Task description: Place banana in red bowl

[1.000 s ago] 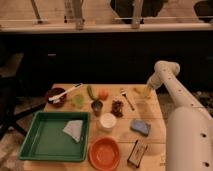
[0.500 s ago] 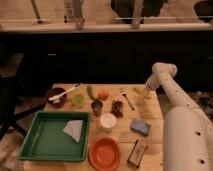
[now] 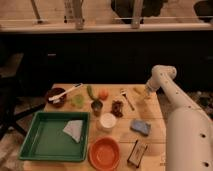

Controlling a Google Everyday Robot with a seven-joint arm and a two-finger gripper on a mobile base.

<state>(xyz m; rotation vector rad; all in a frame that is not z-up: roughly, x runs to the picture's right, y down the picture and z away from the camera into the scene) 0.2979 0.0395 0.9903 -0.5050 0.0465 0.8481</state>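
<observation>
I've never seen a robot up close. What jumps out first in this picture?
The big white robot arm fills the right side, bending so its gripper hangs over the far right corner of the table, right by the small yellow banana. Next, the orange-red bowl at the near edge and the green tray on the left stand out.

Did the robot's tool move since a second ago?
Hardly at all: the tool still hangs over the table's far right side, close to the banana, which stayed put.
</observation>
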